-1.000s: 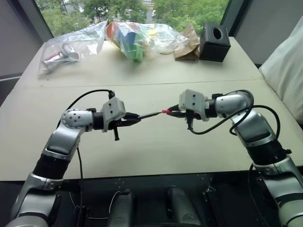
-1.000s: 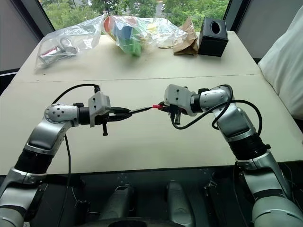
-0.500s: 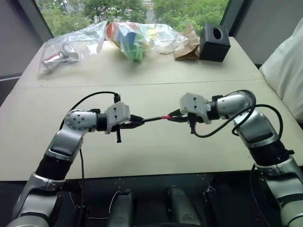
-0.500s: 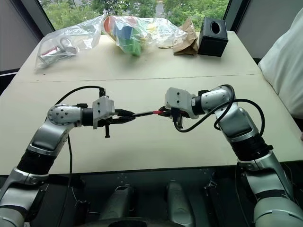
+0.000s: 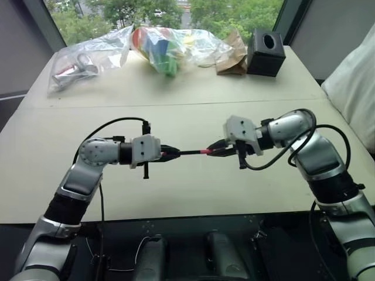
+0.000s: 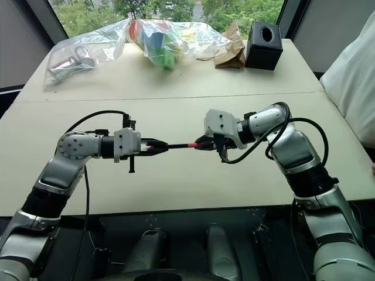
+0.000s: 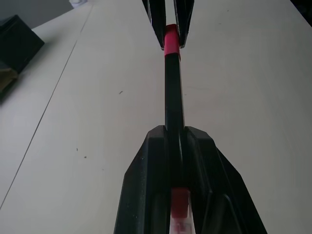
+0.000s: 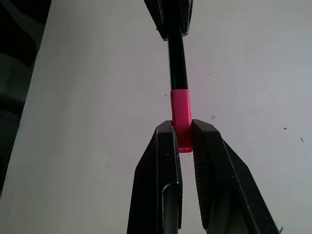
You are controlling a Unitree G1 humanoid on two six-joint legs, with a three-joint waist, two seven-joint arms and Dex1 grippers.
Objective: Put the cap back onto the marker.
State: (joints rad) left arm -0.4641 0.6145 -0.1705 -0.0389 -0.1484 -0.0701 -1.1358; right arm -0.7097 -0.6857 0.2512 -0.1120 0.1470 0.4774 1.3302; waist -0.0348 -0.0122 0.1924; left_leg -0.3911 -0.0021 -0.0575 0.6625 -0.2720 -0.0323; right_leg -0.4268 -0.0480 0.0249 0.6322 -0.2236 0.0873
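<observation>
Midway over the pale table (image 5: 193, 193), my two arms meet tip to tip, with the marker (image 5: 188, 153) stretched level between them. My left gripper (image 5: 170, 153) is clamped on the marker's black barrel, a pinkish-red end showing back between its fingers (image 7: 146, 195) in the left wrist view. My right gripper (image 5: 215, 150) is clamped on the cap (image 8: 180, 109), which sits on the marker's right-hand end, its open edge flush against the black barrel. Marker and cap form one straight line, held clear above the tabletop, roughly at the table's middle and on the near side of the seam that crosses it from left to right. Along the far edge of the table lie a clear plastic bag (image 5: 88, 55) at far left, a second clear bag of colourful items (image 5: 170, 47) beside it, a crumpled brown paper bag (image 5: 233, 55) and a black box (image 5: 265, 52) with a round hole in its top at far right. A white cushion (image 5: 354, 88) rests off the table's right side.
</observation>
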